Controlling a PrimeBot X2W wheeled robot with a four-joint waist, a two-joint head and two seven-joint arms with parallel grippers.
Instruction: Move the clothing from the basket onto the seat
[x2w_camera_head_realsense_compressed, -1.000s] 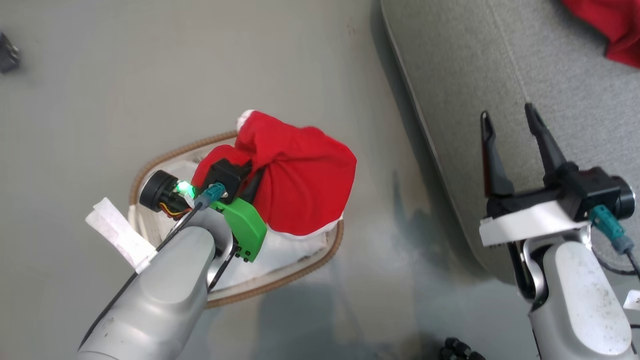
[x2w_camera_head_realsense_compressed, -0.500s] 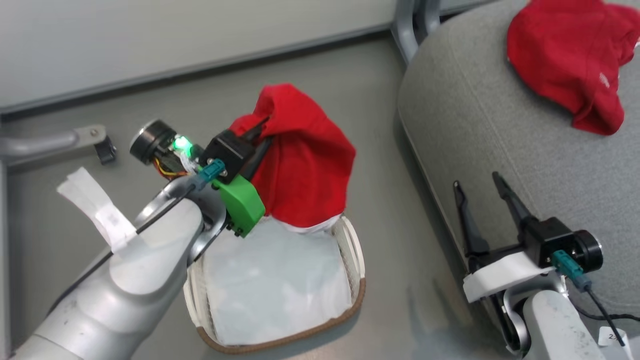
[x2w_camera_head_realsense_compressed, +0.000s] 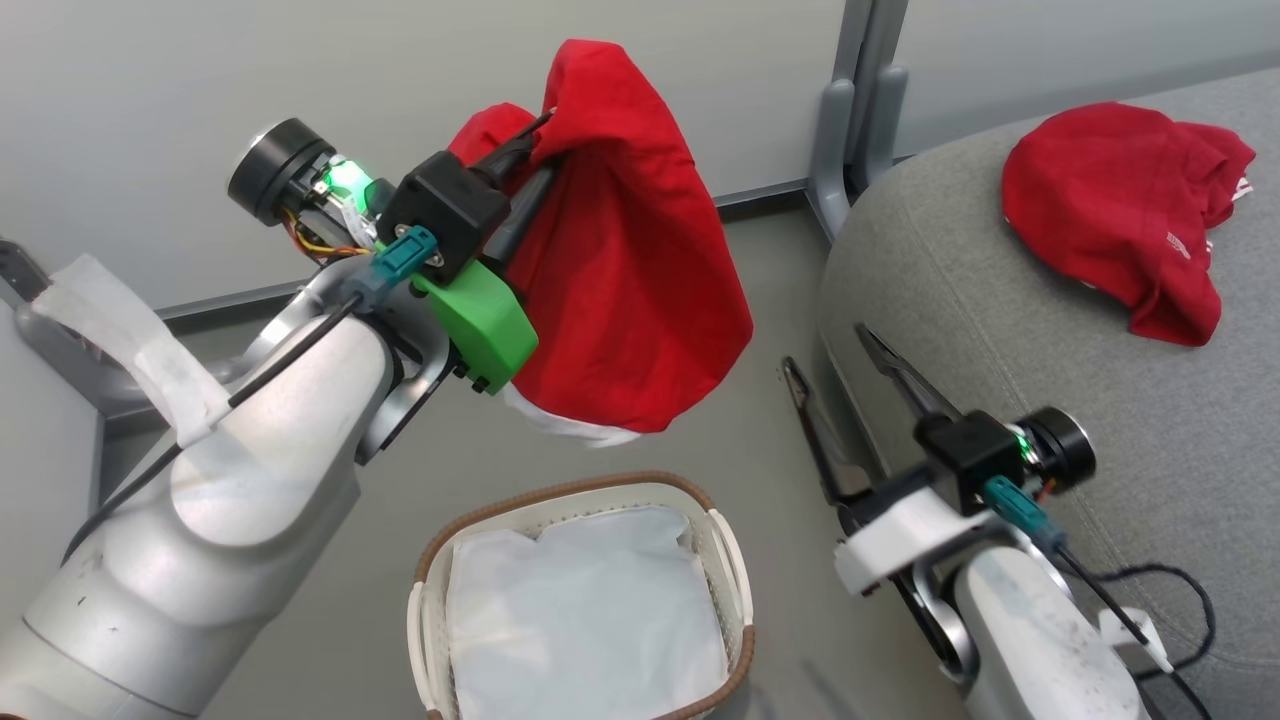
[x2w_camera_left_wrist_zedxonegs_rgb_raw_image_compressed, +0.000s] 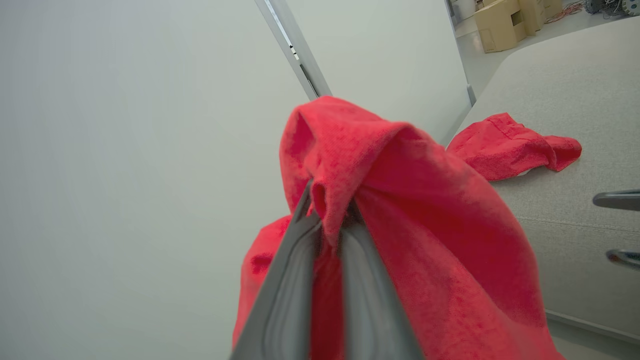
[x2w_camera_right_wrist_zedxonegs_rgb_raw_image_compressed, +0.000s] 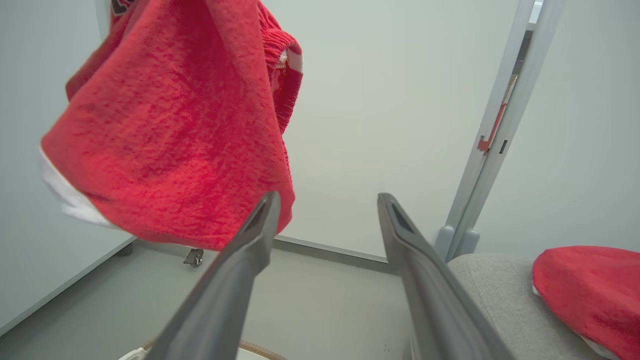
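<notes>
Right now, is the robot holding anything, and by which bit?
The left gripper pinches the hanging red garment by a bunched fold at its top. The right gripper is open and empty.

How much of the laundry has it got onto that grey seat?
Done: one red garment lies on the seat. In hand: the left tool is shut on a second red garment, lifted clear of the basket; the right tool is open and empty. Left: carry it across and release it on the seat. In the basket, the white liner lies bare.
</notes>
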